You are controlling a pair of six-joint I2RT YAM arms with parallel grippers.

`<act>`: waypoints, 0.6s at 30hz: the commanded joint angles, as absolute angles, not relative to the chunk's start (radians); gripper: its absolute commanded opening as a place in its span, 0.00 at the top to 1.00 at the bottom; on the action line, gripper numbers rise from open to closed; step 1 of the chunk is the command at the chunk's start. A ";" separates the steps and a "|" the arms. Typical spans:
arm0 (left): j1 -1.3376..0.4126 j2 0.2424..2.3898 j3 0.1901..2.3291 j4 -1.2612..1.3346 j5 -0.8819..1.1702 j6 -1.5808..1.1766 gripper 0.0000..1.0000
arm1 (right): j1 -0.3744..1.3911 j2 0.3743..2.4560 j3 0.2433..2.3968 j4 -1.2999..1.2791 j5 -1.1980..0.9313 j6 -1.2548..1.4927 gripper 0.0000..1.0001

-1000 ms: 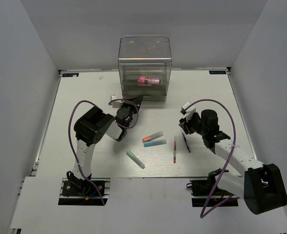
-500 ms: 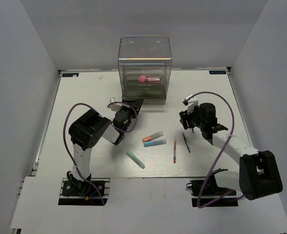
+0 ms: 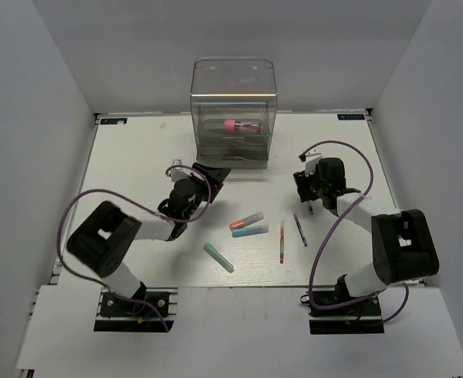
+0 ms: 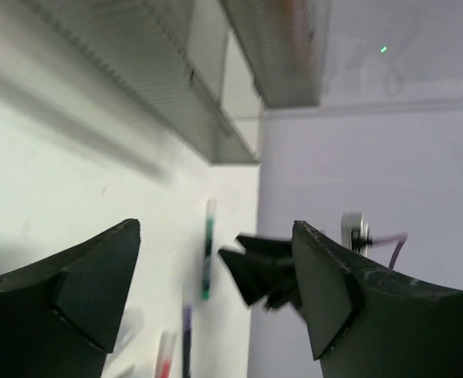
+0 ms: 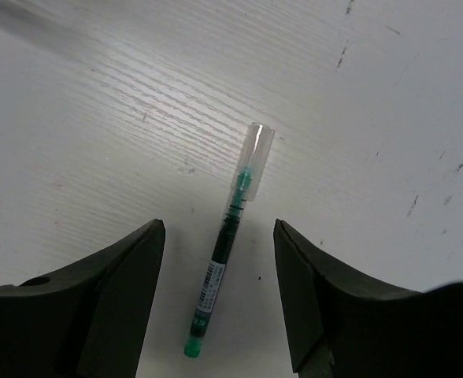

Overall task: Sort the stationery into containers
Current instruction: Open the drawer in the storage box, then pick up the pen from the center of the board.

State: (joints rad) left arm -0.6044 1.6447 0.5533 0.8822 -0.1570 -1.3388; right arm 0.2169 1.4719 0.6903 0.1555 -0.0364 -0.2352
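A thin green pen (image 5: 227, 268) with a clear cap lies flat on the table between the fingers of my open right gripper (image 5: 219, 228), untouched. In the top view that gripper (image 3: 308, 197) hovers right of the clear organiser (image 3: 233, 94), which has a pink marker (image 3: 239, 126) inside. My left gripper (image 3: 210, 175) stands open and empty just in front of the organiser's drawers (image 4: 192, 79). On the table lie an orange-capped marker (image 3: 246, 220), a light blue marker (image 3: 250, 231), a teal-green marker (image 3: 218, 257), a red pen (image 3: 282, 240) and a dark pen (image 3: 300, 229).
The white table (image 3: 137, 157) has grey walls on three sides. Both arm bases sit at the near edge. The left wrist view looks across the table to the green pen (image 4: 208, 252) and the right gripper's fingers (image 4: 267, 268).
My left gripper has opened wide and its arm has swung out to the left. My right gripper has opened a little more and moved back over the green pen.
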 commanded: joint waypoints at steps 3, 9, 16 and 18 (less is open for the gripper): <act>-0.598 1.375 0.485 0.419 -0.110 -1.289 0.08 | 0.189 1.538 0.758 0.127 -0.014 -0.227 0.39; -0.589 0.978 0.330 0.100 -0.182 -1.347 0.00 | 0.175 1.607 0.785 0.077 -0.031 -0.238 0.45; -0.589 0.620 0.200 -0.290 -0.212 -1.569 0.00 | 0.160 1.666 0.810 0.022 -0.090 -0.252 0.75; -0.589 0.540 0.149 -0.302 -0.169 -1.617 0.00 | 0.152 1.666 0.813 0.009 -0.124 -0.262 0.86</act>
State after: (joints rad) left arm -0.5922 0.6041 0.2085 -0.1326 -0.1928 -1.5143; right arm 0.1654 1.6451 0.7914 0.0685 -0.0772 -0.2531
